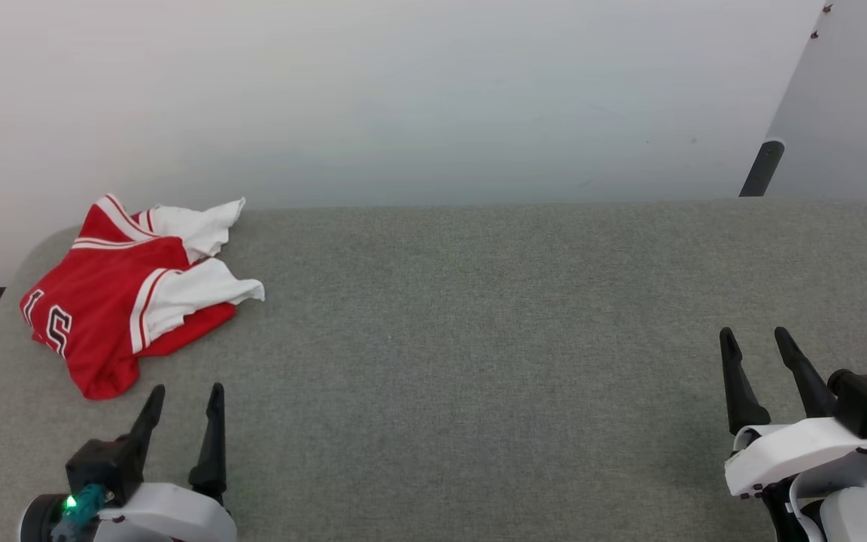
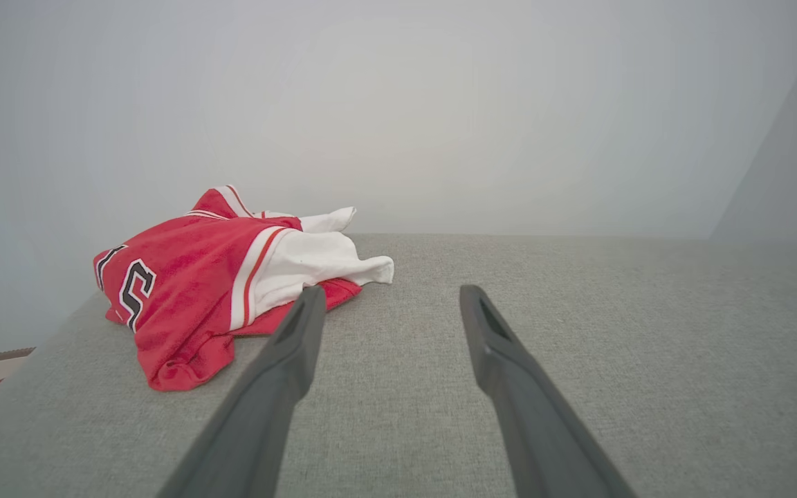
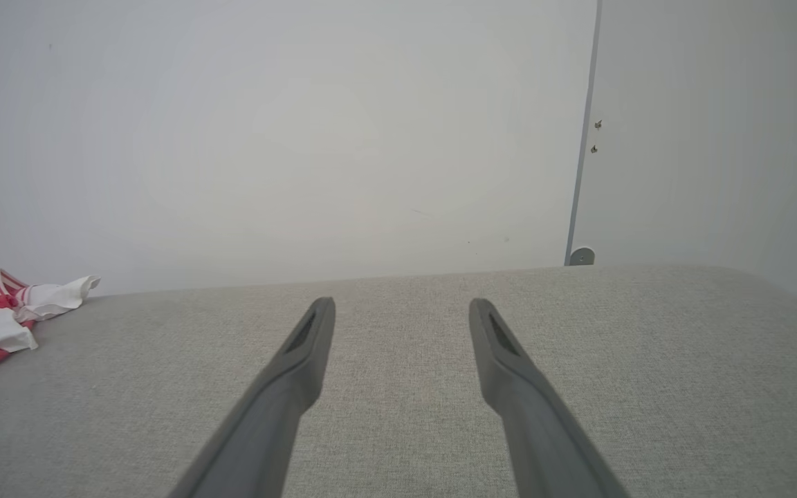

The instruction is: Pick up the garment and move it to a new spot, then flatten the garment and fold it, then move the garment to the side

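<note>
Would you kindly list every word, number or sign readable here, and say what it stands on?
On the red jersey: a black, white-outlined number, partly folded under; one digit looks like "5" or "2", its neighbour is cut off and unreadable.
No other text is legible.

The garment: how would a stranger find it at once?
A grey fabric surface stands before a pale wall. The garment lies crumpled at its far left corner. Red cloth, white sleeves and a black number set it apart.
</note>
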You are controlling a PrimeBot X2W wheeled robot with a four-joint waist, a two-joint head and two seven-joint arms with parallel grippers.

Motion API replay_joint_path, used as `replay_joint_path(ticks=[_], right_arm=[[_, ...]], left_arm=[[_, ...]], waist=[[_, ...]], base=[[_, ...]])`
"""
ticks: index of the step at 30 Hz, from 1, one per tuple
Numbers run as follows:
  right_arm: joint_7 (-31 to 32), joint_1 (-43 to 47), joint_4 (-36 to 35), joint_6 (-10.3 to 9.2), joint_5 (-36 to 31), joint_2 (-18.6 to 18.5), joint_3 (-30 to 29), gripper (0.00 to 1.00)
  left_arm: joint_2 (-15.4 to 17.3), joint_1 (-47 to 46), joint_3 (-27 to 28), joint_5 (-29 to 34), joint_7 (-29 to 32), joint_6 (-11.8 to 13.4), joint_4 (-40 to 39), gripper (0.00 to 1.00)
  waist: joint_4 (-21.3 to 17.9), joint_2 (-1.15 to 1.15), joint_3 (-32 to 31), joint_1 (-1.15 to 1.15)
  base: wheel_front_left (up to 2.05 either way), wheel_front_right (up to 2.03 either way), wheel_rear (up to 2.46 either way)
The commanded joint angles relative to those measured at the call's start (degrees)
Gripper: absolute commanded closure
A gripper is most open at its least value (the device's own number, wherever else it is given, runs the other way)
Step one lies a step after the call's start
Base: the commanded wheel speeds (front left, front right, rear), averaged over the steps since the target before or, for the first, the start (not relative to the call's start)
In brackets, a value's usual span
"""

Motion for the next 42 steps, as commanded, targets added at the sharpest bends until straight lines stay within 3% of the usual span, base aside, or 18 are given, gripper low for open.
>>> replay_joint_path(ticks=[1,14,42], right_arm=[[-0.3,-0.8,0.0,0.04,-1.1,0.0,-0.2,0.00],[-1.7,0.5,-0.7,0.04,-3.1,0.3,-1.4,0.00],[-1.6,2.0,-1.7,0.03,-0.4,1.3,-3.0,0.00]], left_arm=[[0.2,-0.6,0.2,1.1,-0.5,-0.1,0.0,0.00],[0.5,-0.7,0.8,5.0,-1.8,-0.4,0.3,0.00],[-0.3,-1.2,0.3,0.3,-1.6,-1.0,1.4,0.00]], waist=[[0.0,0.00,0.0,0.00],[-0.2,0.00,-0.3,0.00],[1.1,0.00,-0.5,0.00]], base=[[0.00,0.00,0.00],[0.00,0.00,0.00],[0.00,0.00,0.00]])
